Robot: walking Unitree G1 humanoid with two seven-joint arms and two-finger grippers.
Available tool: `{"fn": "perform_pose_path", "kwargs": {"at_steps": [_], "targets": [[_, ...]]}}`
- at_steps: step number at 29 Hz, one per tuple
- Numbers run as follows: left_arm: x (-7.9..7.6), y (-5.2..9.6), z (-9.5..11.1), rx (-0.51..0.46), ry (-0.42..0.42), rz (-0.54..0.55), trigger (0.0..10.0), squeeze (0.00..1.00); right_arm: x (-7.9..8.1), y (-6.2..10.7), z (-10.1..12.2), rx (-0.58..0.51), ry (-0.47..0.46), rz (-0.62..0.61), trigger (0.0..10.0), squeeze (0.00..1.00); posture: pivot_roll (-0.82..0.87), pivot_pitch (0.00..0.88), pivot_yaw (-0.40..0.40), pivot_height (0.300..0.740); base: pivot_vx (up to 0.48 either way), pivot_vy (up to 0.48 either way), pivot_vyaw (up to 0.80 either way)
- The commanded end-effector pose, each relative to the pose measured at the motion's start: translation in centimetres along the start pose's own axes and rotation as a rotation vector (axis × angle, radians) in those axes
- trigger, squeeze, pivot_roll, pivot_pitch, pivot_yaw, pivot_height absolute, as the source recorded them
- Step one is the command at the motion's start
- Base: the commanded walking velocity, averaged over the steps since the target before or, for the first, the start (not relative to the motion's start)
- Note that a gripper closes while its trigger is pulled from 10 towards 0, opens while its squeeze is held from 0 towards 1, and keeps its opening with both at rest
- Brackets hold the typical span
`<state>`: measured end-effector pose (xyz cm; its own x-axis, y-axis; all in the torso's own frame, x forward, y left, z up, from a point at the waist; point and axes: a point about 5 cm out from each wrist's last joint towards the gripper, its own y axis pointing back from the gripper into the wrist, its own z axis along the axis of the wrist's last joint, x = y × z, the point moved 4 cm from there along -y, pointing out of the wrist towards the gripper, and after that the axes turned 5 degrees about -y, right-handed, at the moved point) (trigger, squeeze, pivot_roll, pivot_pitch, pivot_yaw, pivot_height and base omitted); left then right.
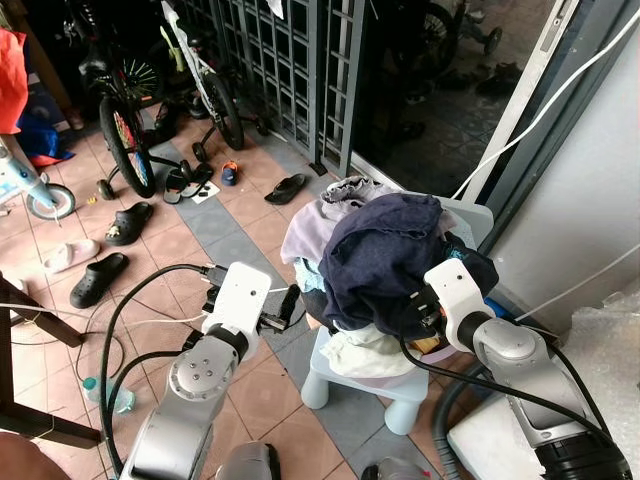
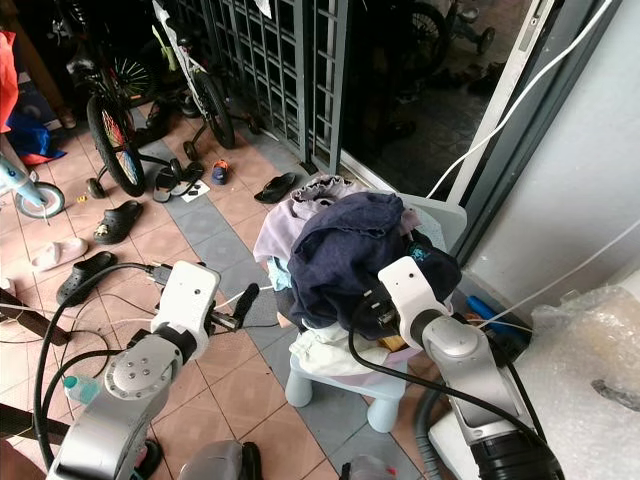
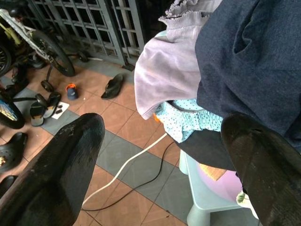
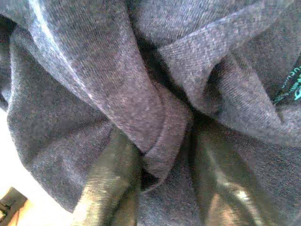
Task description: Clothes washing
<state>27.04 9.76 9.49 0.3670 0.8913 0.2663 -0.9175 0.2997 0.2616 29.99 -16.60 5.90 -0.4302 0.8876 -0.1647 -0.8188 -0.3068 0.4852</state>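
The right gripper (image 4: pixel 162 188) is buried in the dark navy garment (image 1: pixel 385 255) at the centre right of the frame. In the right wrist view a thick fold of that navy cloth sits between its two fingers (image 4: pixel 110 188), which press in on the fold from either side, so it is clenched on the garment.

The left gripper (image 3: pixel 164 160) hangs in the lower centre-left of the head view, just beside the pile and apart from it. Its two black fingers (image 3: pixel 56 174) are spread wide with nothing between them; past them the left wrist view shows tiled floor (image 3: pixel 127 193) and a white cable (image 3: pixel 124 169) lying beside a thin black one.

The navy garment crowns a heap of laundry stacked on a small pale-blue stool (image 1: pixel 345 375). Under and beside it lie a lilac garment (image 1: pixel 310 235), a pale striped ruffled piece (image 3: pixel 188 19), a turquoise dotted cloth (image 3: pixel 188 122) and something cream-white (image 1: pixel 365 350) hanging low at the front.

Across the upper left of the frame stand bicycles (image 1: pixel 125 130) against a dark metal gate (image 1: pixel 290 70), with sandals and black clogs (image 1: pixel 98 278) scattered on the tiles. A plastic bottle (image 1: pixel 105 395) lies at the lower left, and black cables loop around both silver arms.
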Motion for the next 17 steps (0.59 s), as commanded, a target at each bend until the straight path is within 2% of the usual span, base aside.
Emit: {"fn": "perform_pose_path", "kwargs": {"at_steps": [1, 7, 9, 12, 15, 17], "targets": [[0.1, 0.0, 0.1, 0.003, -0.003, 0.009, 10.0, 0.00, 0.0, 0.2, 1.3, -0.051, -0.001, -0.001, 0.0, 0.00, 0.02, 0.066, 0.013, 0.740, 0.000, 0.000, 0.00], [-0.1, 0.0, 0.1, 0.001, 0.017, 0.017, 10.0, 0.00, -0.4, 0.5, 2.1, -0.099, -0.032, -0.027, 0.0, 0.00, 0.01, 0.060, 0.006, 0.740, 0.000, 0.000, 0.00], [-0.1, 0.1, -0.1, 0.004, 0.018, 0.016, 10.0, 0.00, -1.0, 0.7, 3.9, -0.193, -0.064, -0.070, 0.0, 0.00, 0.01, 0.049, 0.016, 0.740, 0.000, 0.000, 0.00], [0.1, -0.1, 0.0, 0.001, 0.013, 0.015, 10.0, 0.00, -1.3, 1.3, 6.6, -0.319, -0.061, -0.103, 0.0, 0.00, 0.01, 0.045, 0.023, 0.740, 0.000, 0.000, 0.00], [0.6, -0.6, 0.4, -0.016, 0.002, 0.024, 10.0, 0.00, -2.0, 2.5, 11.2, -0.517, -0.056, -0.149, 0.0, 0.00, 0.01, 0.030, 0.041, 0.740, 0.000, 0.000, 0.00], [0.8, -0.7, 0.6, -0.020, 0.001, 0.028, 10.0, 0.00, -2.4, 3.0, 13.0, -0.587, -0.047, -0.172, 0.0, 0.00, 0.01, 0.026, 0.043, 0.740, 0.000, 0.000, 0.00]]}}
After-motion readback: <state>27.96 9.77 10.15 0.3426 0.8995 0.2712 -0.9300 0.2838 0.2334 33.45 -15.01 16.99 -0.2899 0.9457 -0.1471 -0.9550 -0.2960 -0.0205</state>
